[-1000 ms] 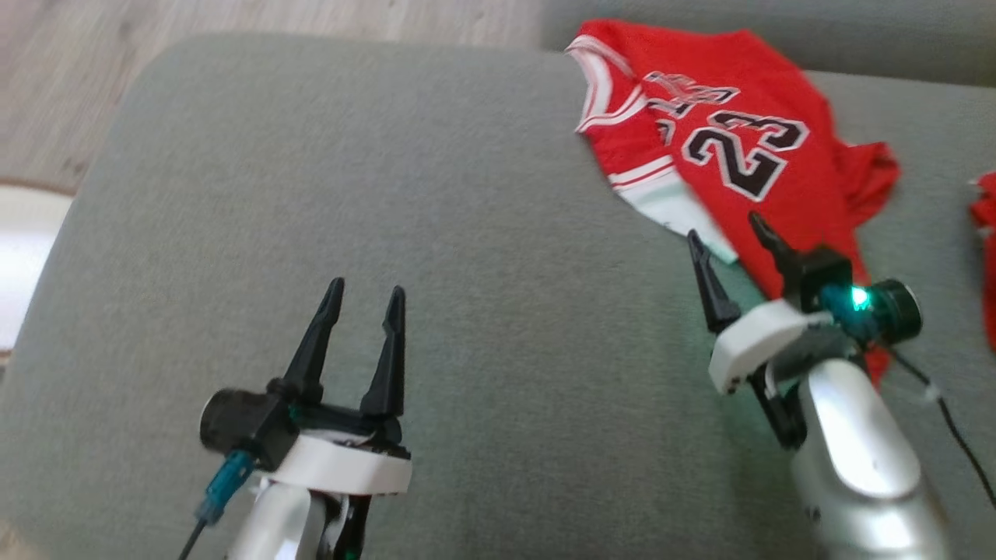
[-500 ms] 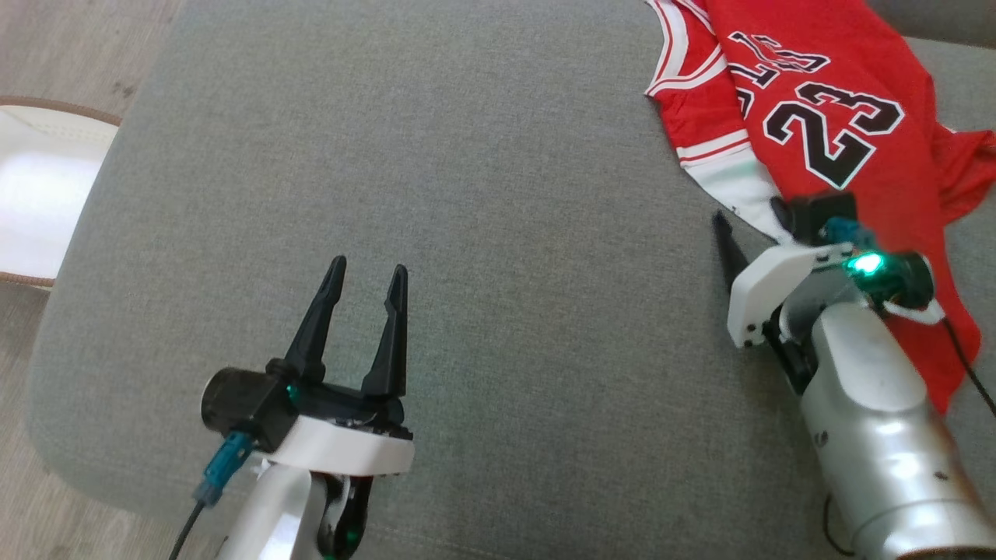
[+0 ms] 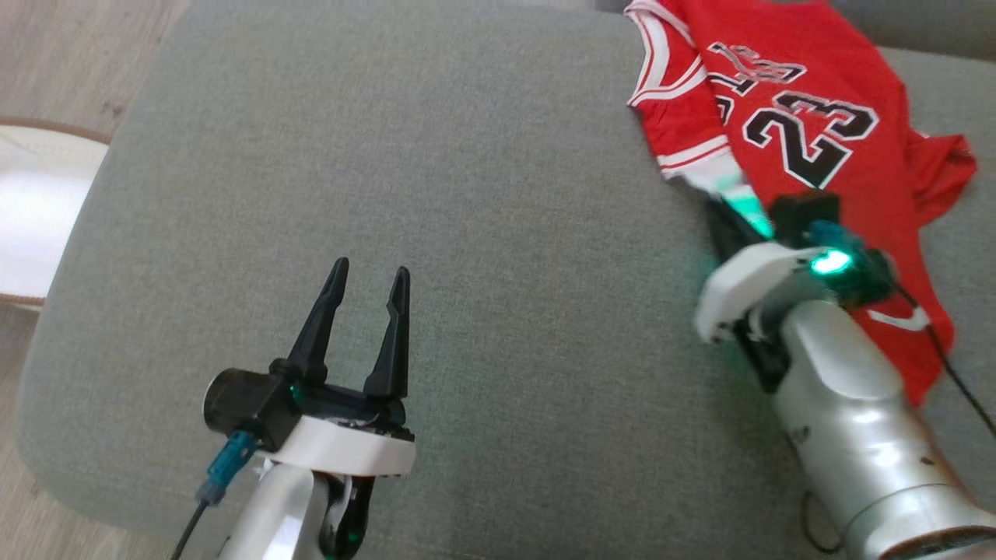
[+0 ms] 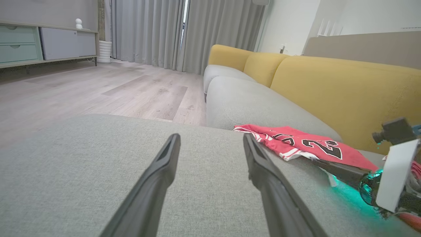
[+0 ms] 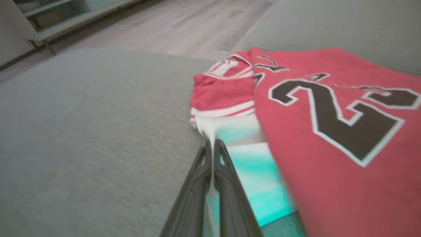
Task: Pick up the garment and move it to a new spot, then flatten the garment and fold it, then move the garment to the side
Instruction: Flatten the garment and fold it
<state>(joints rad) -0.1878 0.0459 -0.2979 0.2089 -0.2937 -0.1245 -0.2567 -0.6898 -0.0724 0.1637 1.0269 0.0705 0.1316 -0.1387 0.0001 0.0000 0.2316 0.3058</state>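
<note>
Opening stage: my right hand (image 5: 213, 144) is pinched shut on the white hem (image 5: 227, 126) of the red numbered fabric jersey (image 5: 329, 108), which lies unlifted on the grey upholstered cushion (image 3: 467, 194); my left hand (image 3: 367, 276) gapes idle; moving, flattening and folding remain.

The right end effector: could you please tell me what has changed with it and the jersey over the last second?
The right end effector reached forward to the jersey at its white near edge and shut, apparently pinching the fabric; its fingers stood open before. The left end effector stayed open above the grey cushion, and the jersey still lies as it did. The head camera shifted too.
</note>
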